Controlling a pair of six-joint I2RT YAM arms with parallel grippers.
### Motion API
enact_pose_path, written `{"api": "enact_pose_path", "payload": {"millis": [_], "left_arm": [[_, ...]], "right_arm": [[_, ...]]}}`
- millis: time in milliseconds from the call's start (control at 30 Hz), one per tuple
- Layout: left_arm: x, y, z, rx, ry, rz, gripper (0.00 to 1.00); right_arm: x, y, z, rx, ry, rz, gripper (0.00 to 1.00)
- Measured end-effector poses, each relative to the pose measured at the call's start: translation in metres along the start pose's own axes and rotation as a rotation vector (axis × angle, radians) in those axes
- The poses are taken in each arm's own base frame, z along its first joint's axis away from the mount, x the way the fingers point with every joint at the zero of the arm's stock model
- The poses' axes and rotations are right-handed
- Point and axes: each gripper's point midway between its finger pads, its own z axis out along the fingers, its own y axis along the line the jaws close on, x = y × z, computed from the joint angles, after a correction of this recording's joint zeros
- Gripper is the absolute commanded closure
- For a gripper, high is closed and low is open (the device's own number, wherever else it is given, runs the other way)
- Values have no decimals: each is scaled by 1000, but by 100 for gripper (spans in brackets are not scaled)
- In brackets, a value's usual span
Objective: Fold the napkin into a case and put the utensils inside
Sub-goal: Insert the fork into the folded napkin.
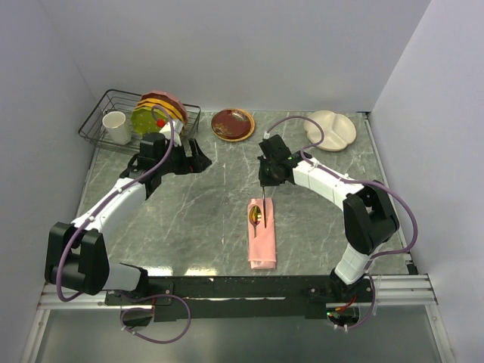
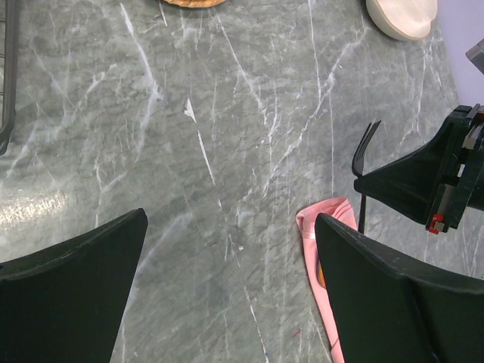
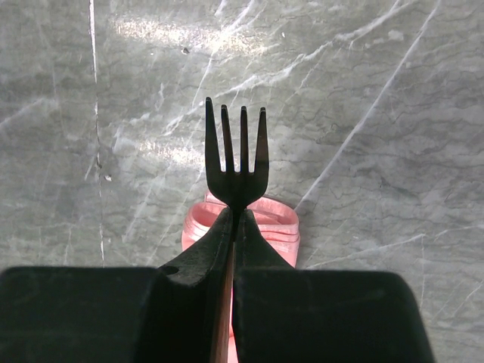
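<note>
The spoon (image 1: 256,217) lies on the case (image 1: 263,246), fork (image 3: 237,185) above

Along your table's (image 1: 197,204) far edge you have a wire rack (image 1: 92,125) holding a white cup (image 1: 116,127) and stacked plates (image 1: 162,102), then a brown plate (image 1: 232,124) and a cream divided dish (image 1: 330,130).

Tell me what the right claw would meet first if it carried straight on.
Probably the end of the pink case, just beyond the right claw, which is shut on the fork; depth is unclear.
</note>
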Motion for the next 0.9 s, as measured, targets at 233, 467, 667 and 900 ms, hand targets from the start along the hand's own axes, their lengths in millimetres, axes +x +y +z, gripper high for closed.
{"api": "enact_pose_path", "payload": {"millis": [233,467,667,900], "left_arm": [[6,3,-1,-5,9,-5,1],[7,2,-4,-3,4,-4,1],[10,3,-5,-6,9,-10,1],[19,7,-5,-12,21,-16,1]], "right_arm": [[2,0,2,-2,3,0,100],[8,-1,2,-4,22,7,100],[12,1,1,-15,37,25,100],[32,-3,1,-12,86,44,100]]}}
